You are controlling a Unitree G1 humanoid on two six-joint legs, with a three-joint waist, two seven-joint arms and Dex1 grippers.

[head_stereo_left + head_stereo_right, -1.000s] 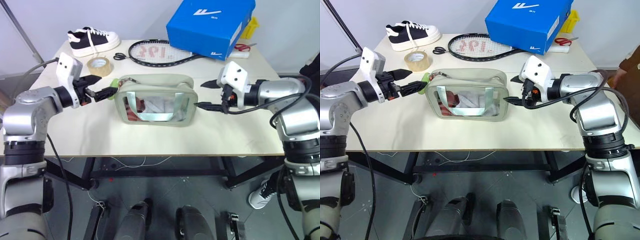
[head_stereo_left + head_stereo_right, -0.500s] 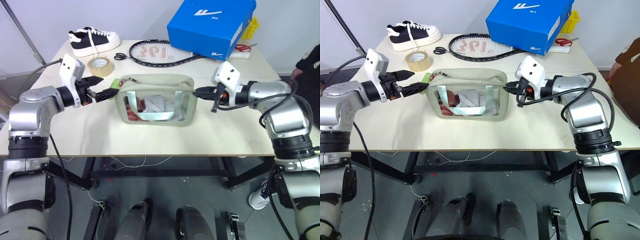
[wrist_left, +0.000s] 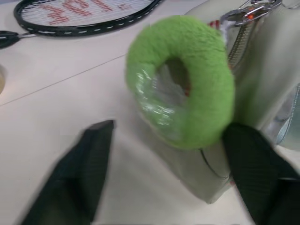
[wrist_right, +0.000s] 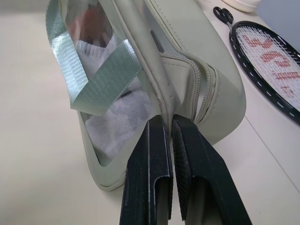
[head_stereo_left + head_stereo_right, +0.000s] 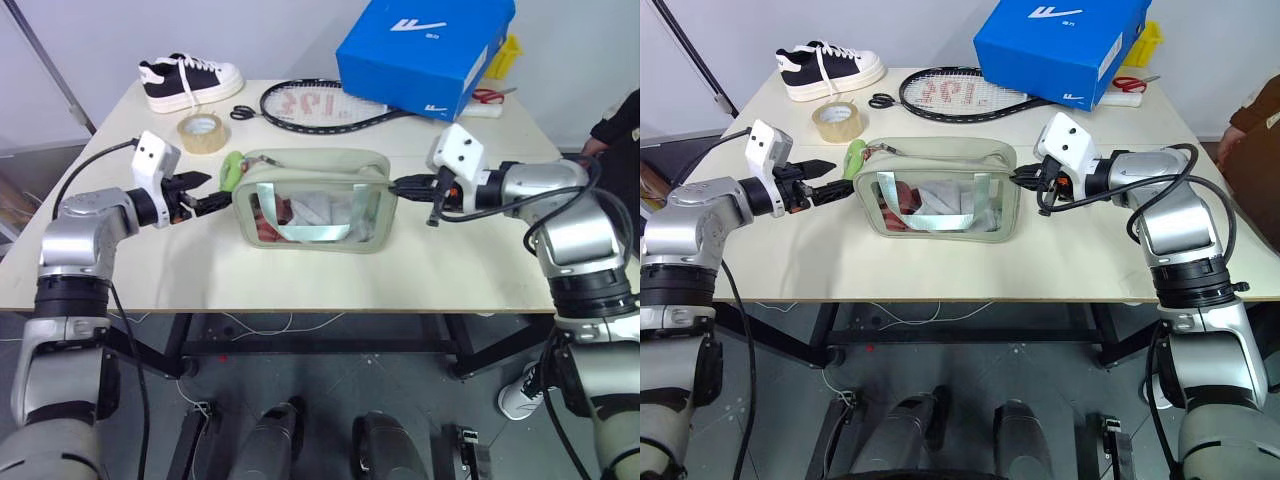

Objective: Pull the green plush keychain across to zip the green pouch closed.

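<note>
Left eye view: green pouch (image 5: pixel 310 200) mid-surface (image 5: pixel 300 275), in front of the tennis racket (image 5: pixel 320 104). Green plush keychain (image 5: pixel 231 167) at the pouch's left end.

Left wrist view: left gripper (image 3: pixel 168 173) fingers (image 3: pixel 89 164) apart, either side of the keychain, not clamped.

Right wrist view: right gripper (image 4: pixel 169 124) fingers together, pinching the pouch's end seam.

The green plush keychain (image 3: pixel 187 79) is fuzzy, and the green pouch (image 5: pixel 310 200) is matt fabric with a glossy clear window.
</note>
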